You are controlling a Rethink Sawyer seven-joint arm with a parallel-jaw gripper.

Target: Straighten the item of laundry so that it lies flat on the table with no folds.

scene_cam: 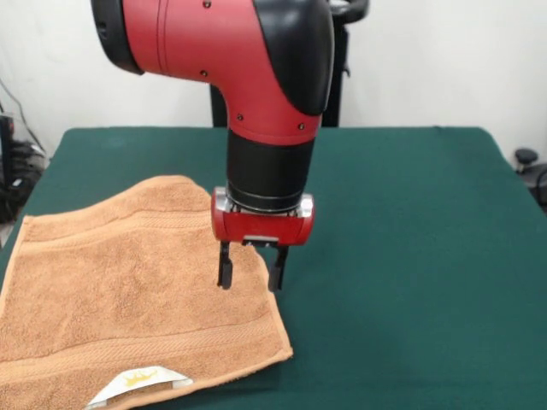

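Note:
The orange-tan terry towel (120, 290) lies spread on the left part of the dark green table (402, 256), reaching the table's left edge. Its border bands run across it. A white label with a gold crown (139, 381) shows at its near edge, folded up onto the towel. My gripper (250, 275) hangs from the red and black arm just above the towel's right edge. Its two black fingers (226, 266) stand apart, open and holding nothing.
The robot's black pedestal (335, 77) stands behind the table's far edge. Cables and dark gear (10, 171) lie off the table's left side, and a small dark object (526, 158) sits off its right side.

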